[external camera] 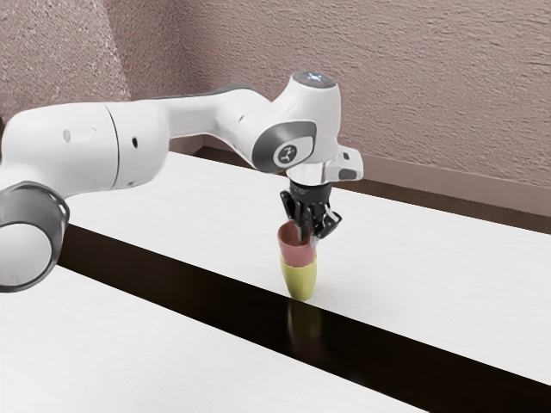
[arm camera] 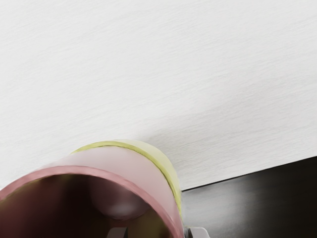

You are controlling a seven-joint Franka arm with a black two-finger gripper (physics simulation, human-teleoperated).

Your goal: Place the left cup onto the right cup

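A pink-red cup (external camera: 296, 248) sits nested upright in a yellow-green cup (external camera: 301, 280), which stands on the white table (external camera: 422, 258) beside a dark strip. My black gripper (external camera: 312, 227) hangs right over the red cup's rim on the side toward the exterior view's right. Its fingers straddle the cup's wall and stand apart, so it is open. In the wrist view the red cup (arm camera: 124, 171) lies just under my hand, with the yellow cup's rim (arm camera: 151, 151) showing around it. One fingertip (arm camera: 198, 232) is outside the wall and the other is inside the cup.
A glossy dark strip (external camera: 172, 275) crosses the table diagonally, and the stacked cups stand at its far edge. White tabletop stretches on both sides of it. A textured pinkish wall (external camera: 413, 77) rises behind the table. The arm's white links (external camera: 129, 146) come in from the exterior view's left.
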